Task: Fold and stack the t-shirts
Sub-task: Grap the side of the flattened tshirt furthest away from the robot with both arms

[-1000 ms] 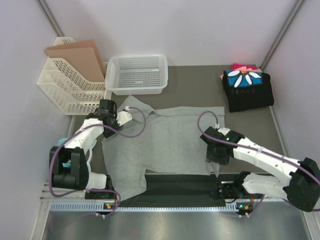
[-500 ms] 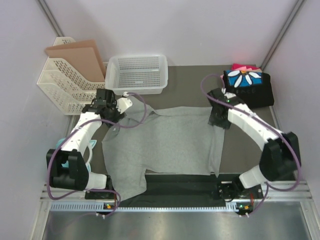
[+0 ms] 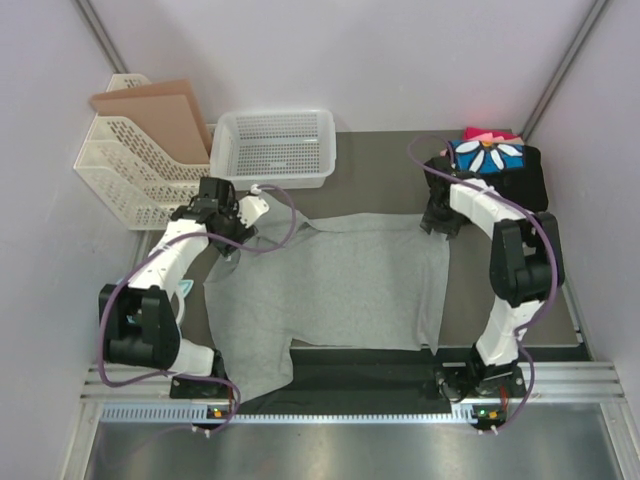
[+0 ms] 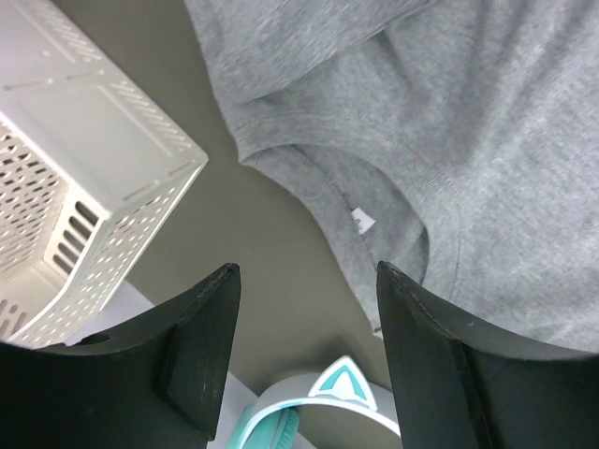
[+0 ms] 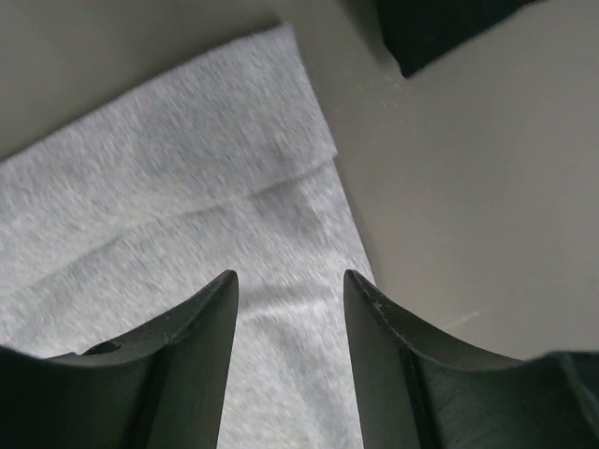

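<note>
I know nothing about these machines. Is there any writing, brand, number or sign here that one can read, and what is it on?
No text reads clearly in any view.
Folded black t-shirt: pale lettering under the daisy print, too small to read.
Grey t-shirt: white neck tag, no legible print.
Teal and white object: a triangle mark, no words.

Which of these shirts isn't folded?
The plain light-grey t-shirt, spread flat mid-table. The black daisy-print shirt and pink ones sit folded in the far right corner.
</note>
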Tool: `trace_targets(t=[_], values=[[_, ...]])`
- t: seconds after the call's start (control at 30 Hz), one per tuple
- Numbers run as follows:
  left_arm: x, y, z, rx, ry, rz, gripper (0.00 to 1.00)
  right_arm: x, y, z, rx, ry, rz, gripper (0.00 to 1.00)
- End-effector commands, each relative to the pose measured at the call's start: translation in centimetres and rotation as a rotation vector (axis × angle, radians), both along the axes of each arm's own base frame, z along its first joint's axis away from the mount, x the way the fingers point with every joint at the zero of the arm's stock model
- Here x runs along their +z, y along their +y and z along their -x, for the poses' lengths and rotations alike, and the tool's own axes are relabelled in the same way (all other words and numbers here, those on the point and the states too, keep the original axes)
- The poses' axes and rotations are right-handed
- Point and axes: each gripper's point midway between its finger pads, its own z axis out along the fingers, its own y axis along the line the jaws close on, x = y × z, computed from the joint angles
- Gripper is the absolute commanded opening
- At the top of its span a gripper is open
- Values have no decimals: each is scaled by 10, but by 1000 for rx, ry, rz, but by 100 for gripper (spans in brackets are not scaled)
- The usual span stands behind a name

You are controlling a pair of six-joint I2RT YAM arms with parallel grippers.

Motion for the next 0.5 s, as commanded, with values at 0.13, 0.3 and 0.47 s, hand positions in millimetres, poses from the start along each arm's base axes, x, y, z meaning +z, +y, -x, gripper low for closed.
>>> trace_targets(t=[0.13, 0.3, 0.47], values=[[6, -35, -18, -58, -49, 42, 65, -2, -4, -44, -9, -46, -12, 48], [7, -42, -21, -60, -58, 19, 65, -5, -22, -56, -47, -50, -7, 47], [7, -46, -20, -61, -57, 21, 65, -17, -32, -60, -66, -26, -13, 46]])
